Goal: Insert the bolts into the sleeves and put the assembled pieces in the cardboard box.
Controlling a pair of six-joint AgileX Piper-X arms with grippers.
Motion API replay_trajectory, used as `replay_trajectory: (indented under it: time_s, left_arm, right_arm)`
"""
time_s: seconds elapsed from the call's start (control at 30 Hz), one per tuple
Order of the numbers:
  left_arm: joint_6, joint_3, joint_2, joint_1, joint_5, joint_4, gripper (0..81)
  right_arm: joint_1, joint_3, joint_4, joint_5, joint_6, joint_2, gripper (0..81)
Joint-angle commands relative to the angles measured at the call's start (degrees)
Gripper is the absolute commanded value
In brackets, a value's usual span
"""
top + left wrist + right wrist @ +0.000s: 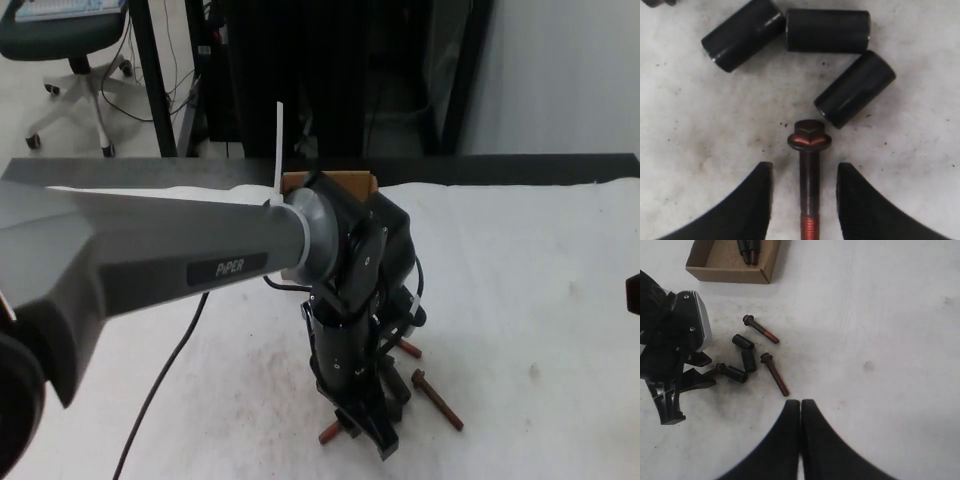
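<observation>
My left gripper (805,169) is open and hangs low over the counter (685,140). One bolt (809,142) lies between its two fingers (750,207), and the fingers do not touch it. Three black sleeves (827,31) lie close together just past the head of that bolt. My right gripper (800,407) is shut with nothing in it, up above the counter. Two more bolts (775,372) lie beside the sleeves. The cardboard box (340,182) sits by the far edge of the counter, and I see some dark pieces (747,251) inside it.
</observation>
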Motion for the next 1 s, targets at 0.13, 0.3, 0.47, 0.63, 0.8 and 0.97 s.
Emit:
replay_trajectory:
  time_s: [0.13, 0.3, 0.47, 0.63, 0.8, 0.97]
  left_arm:
    - [0.45, -0.40, 0.07, -0.26, -0.66, -2.63, 39.3]
    - [0.45, -0.40, 0.07, -0.26, -0.66, -3.42, 39.1]
    - [0.45, -0.40, 0.07, -0.16, -0.66, -2.95, 37.5]
    - [0.38, -0.40, 0.07, 0.14, -0.41, -2.23, 33.4]
    - [0.38, 0.22, 0.07, 0.14, -0.41, -2.22, 33.4]
    - [0.38, 0.22, 0.77, 0.14, -0.41, -2.07, 33.4]
  right_arm:
    - [0.10, -0.12, -0.35, -0.89, -0.09, -0.54, 0.6]
    - [0.10, -0.12, -0.35, -0.89, -0.09, -0.54, 0.6]
    - [0.10, -0.12, -0.35, -0.89, -0.09, -0.54, 0.6]
    - [0.10, -0.12, -0.35, -0.89, -0.09, -0.54, 0.6]
    - [0.10, -0.12, -0.35, -0.89, -0.09, -0.54, 0.6]
    - [0.10, -0.12, -0.35, -0.89, -0.09, -0.54, 0.6]
